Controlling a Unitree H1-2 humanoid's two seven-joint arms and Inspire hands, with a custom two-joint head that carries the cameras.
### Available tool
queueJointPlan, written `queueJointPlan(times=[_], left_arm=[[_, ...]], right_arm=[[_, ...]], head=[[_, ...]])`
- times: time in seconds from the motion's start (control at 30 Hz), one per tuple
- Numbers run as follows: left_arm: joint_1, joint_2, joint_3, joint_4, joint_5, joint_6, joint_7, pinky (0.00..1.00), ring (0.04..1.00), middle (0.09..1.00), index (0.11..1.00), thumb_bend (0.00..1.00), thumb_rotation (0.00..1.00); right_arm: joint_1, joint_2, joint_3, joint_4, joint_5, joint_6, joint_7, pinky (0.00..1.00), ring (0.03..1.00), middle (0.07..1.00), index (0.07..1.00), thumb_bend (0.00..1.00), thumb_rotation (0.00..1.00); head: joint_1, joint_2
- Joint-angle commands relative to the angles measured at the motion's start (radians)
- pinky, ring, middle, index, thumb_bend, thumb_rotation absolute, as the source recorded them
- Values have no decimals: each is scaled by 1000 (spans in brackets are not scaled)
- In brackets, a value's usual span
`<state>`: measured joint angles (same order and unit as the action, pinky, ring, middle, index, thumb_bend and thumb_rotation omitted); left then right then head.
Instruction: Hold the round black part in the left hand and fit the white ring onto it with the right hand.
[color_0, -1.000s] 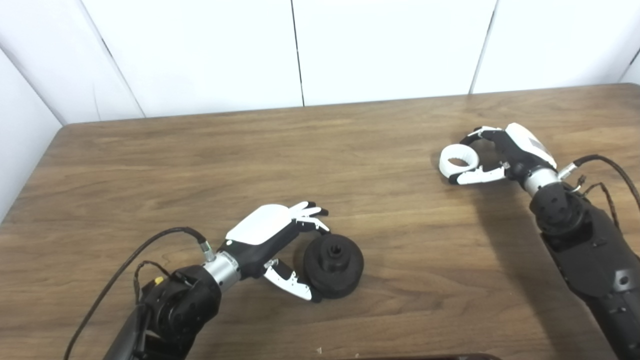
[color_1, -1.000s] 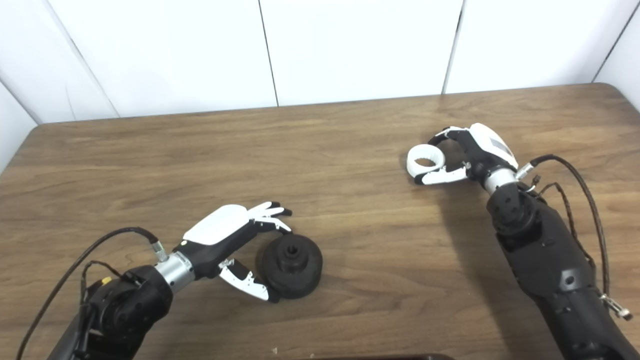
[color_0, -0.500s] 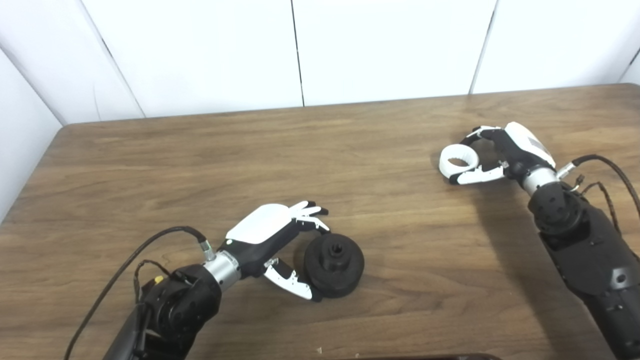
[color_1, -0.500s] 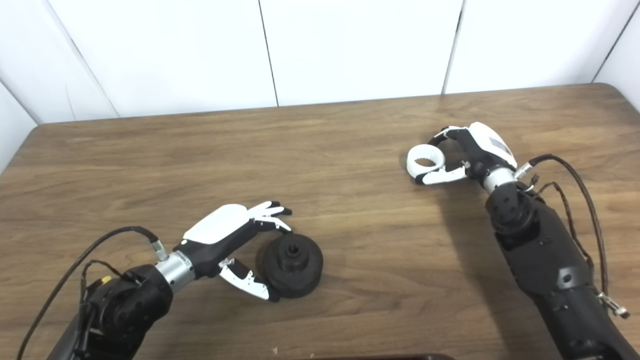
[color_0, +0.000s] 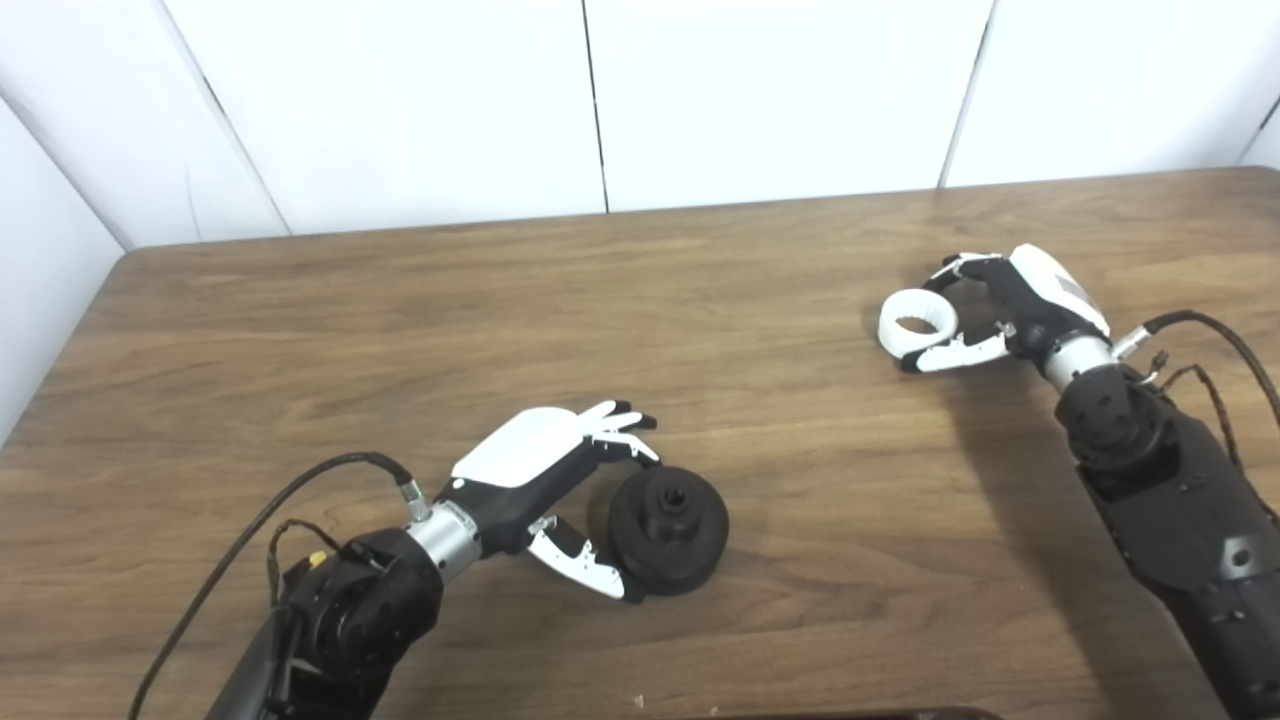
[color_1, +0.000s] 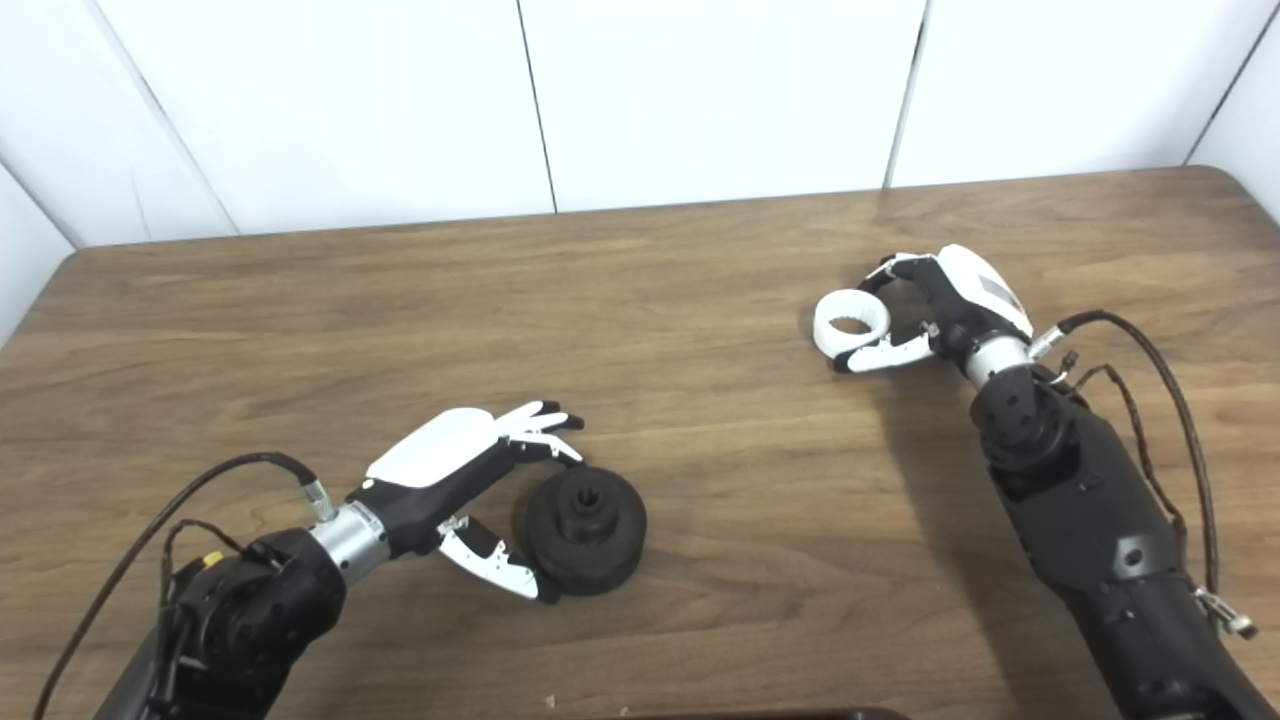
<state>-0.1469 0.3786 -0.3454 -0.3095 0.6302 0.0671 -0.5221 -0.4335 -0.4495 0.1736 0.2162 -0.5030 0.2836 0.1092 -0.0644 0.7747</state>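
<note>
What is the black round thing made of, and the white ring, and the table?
Black round part: probably matte plastic or rubber, dull with no shine. White ring: likely smooth plastic, evenly white. Table: wood or wood-look top, showing brown grain lines.

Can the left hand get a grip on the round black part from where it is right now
Probably yes. The left hand already sits beside the round black part, fingers at its far side and thumb against its near edge. Nothing lies between them on the table; the hand looks already closed on the part.
</note>
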Motion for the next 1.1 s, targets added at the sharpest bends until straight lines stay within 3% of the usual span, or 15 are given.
queueJointPlan(times=[0.0,0.23,0.3,0.37,1.07], left_arm=[[-25,0,3,-23,-4,5,-2,850,996,949,685,826,344],[-23,2,0,-23,1,-3,4,846,990,946,681,830,349],[-23,2,0,-22,0,-6,6,841,988,944,679,830,345],[-22,1,1,-23,-2,-4,6,842,989,944,680,829,344],[-16,-5,-5,-22,7,-6,11,848,985,942,680,835,344]], right_arm=[[-19,5,1,-6,9,-21,3,889,953,874,623,816,186],[-15,10,-4,-17,11,-19,-3,886,951,870,594,801,174],[-14,12,-7,-17,12,-16,-5,890,953,870,514,583,152],[-14,12,-7,-19,11,-10,-4,896,957,872,498,540,147],[-6,14,-23,-37,22,-14,-7,901,954,866,490,525,144]], head=[[-1,1],[-2,2],[-3,3],[-2,3],[2,2]])
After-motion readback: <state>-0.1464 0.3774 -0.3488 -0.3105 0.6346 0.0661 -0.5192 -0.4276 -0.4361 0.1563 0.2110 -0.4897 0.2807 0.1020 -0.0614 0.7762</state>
